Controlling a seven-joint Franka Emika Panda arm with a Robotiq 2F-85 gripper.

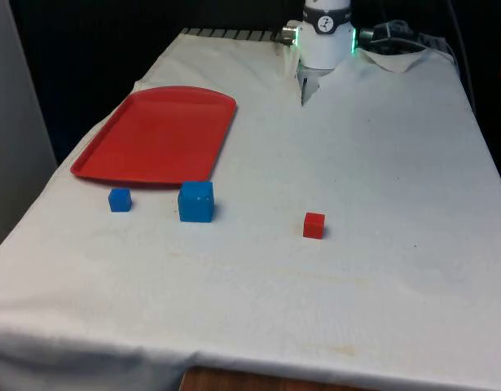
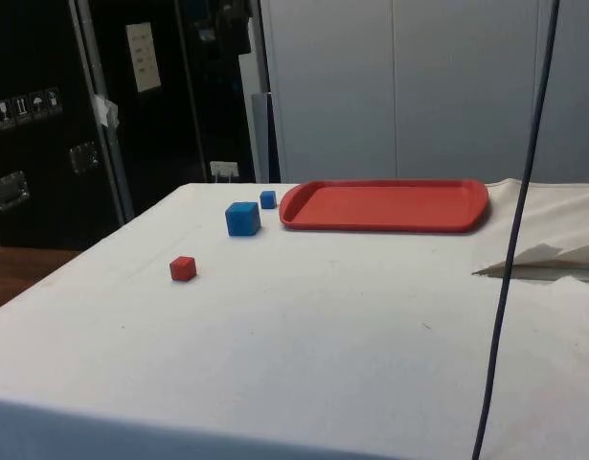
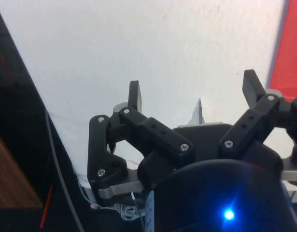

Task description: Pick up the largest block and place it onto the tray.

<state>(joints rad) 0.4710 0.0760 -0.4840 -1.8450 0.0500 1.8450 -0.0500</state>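
Front view, left to right: red tray (image 1: 156,134) at the front view's left; small blue block (image 1: 120,199) just before its near edge; largest blue block (image 1: 196,201) beside that, close to the tray but apart from it; small red block (image 1: 314,225) well apart toward the right. All rest on the white surface (image 1: 380,163). Wrist view: claw (image 3: 194,96) spread wide, nothing between its fingers (image 3: 134,95).

Judgement: approach not yet begun. Come down square over the largest block's flat faces, keeping clear of the small blue neighbour, then lift well above the tray's rim before setting down.
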